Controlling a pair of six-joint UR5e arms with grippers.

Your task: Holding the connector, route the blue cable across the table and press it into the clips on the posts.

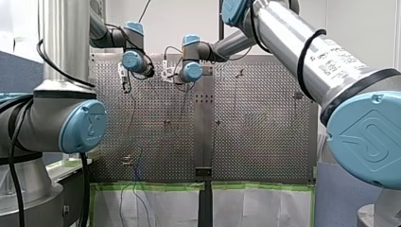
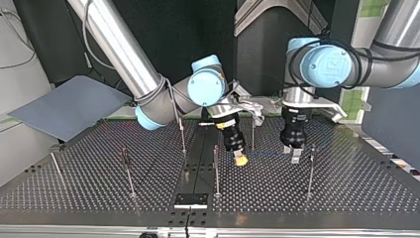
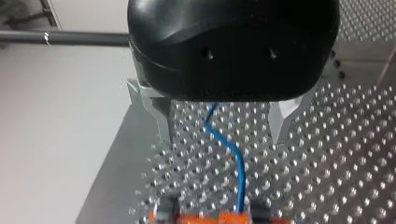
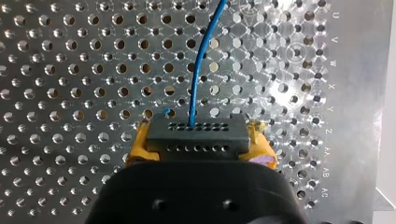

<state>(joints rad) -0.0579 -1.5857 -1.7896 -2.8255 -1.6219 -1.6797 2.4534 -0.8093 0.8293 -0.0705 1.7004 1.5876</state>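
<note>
In the right wrist view my right gripper (image 4: pixel 198 150) has its yellow pads (image 4: pixel 140 148) shut on a dark grey connector (image 4: pixel 196 133). A thin blue cable (image 4: pixel 198 70) leaves the connector and runs away over the perforated table (image 4: pixel 70 70). In the left wrist view my left gripper (image 3: pixel 222 135) is open, its metal fingers (image 3: pixel 161 116) on either side of the blue cable (image 3: pixel 229 149), which is not clamped. Seen from the top view, my right gripper (image 2: pixel 240 159) and my left gripper (image 2: pixel 295 154) hang low over the table, side by side.
Several thin upright posts stand on the table in the top view, one (image 2: pixel 216 171) just in front of my right gripper, another (image 2: pixel 310 171) beside my left gripper, and one (image 2: pixel 128 171) farther left. A grey board (image 2: pixel 69 106) lies at the top view's left.
</note>
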